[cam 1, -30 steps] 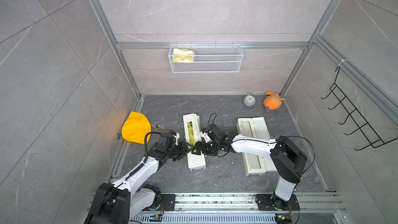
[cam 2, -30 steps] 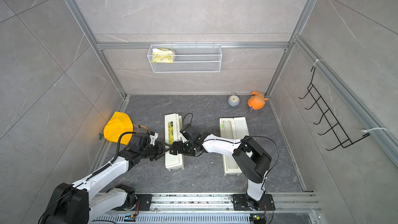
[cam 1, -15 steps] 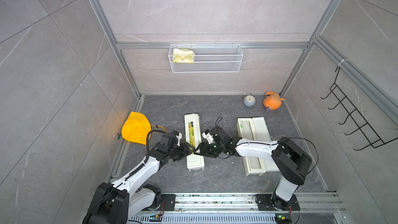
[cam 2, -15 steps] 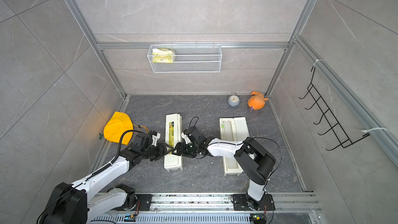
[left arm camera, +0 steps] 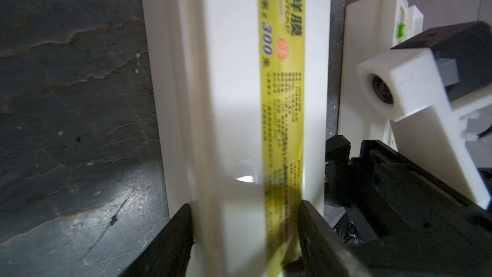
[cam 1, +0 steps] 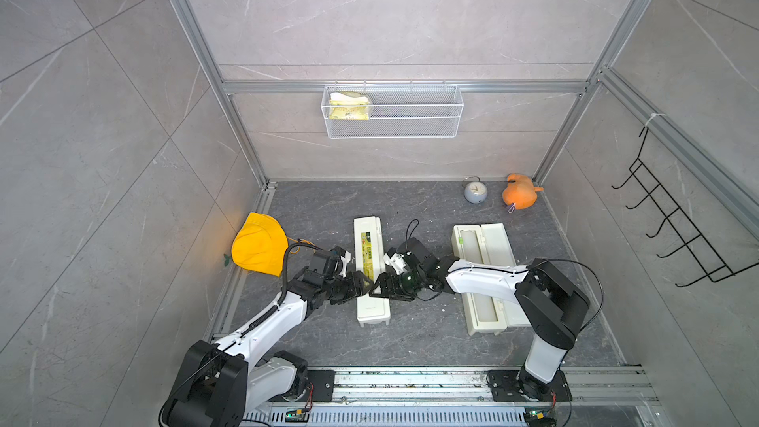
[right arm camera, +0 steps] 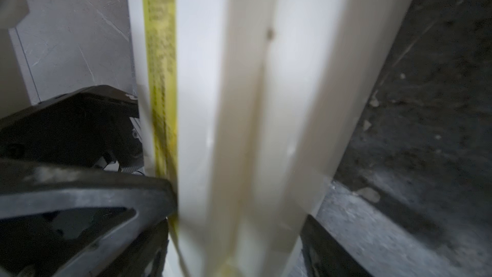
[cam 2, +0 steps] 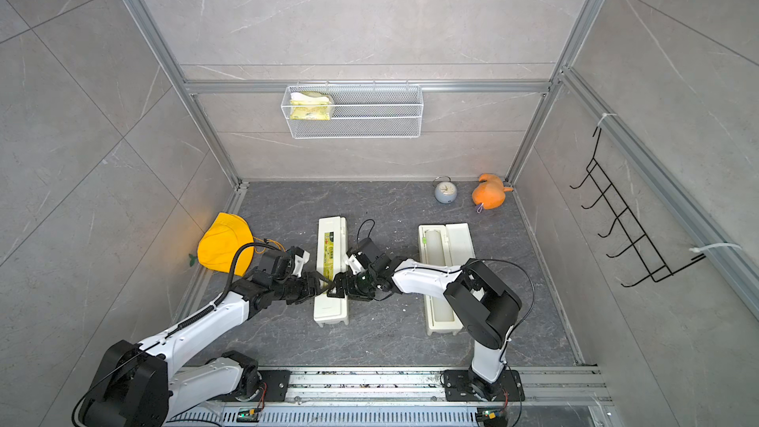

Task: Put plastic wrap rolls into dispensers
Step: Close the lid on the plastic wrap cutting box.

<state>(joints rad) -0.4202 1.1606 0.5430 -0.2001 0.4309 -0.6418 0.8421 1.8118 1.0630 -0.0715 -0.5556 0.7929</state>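
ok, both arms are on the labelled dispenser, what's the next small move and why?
Probably open the right gripper and lift clear: the labelled dispenser looks closed, with the left gripper also clamping it, while the other dispenser lies open, a roll inside, lid not yet shut.

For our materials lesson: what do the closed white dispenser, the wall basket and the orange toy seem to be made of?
The closed dispenser looks like hard plastic, smooth and slightly glossy, since a highlight shows on its lid beside a printed yellow-green label. The basket is white-coated wire mesh, shown by its see-through grid. The orange toy is probably soft plush, matte and lumpy in outline.
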